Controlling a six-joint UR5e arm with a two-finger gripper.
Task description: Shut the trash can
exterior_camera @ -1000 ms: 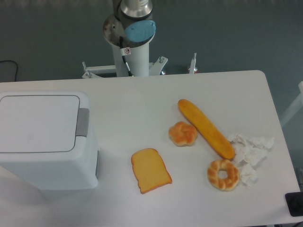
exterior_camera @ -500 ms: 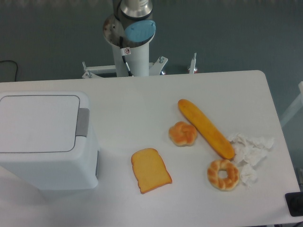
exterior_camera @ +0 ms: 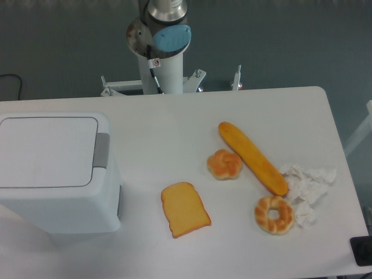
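The trash can (exterior_camera: 58, 174) is a large white boxy bin standing at the left of the table. Its flat rectangular lid (exterior_camera: 46, 152) lies down flat on the body, with the grey latch tab (exterior_camera: 102, 150) at its right edge. Only the arm's base column (exterior_camera: 163, 46) shows, at the top behind the table's far edge. The gripper is out of view.
On the white table (exterior_camera: 174, 122) lie a toast slice (exterior_camera: 185, 208), a small round bun (exterior_camera: 224, 164), a long baguette (exterior_camera: 252, 157), a ring-shaped bagel (exterior_camera: 274, 214) and crumpled white paper (exterior_camera: 308, 186). A dark object (exterior_camera: 361, 251) sits at the lower right corner.
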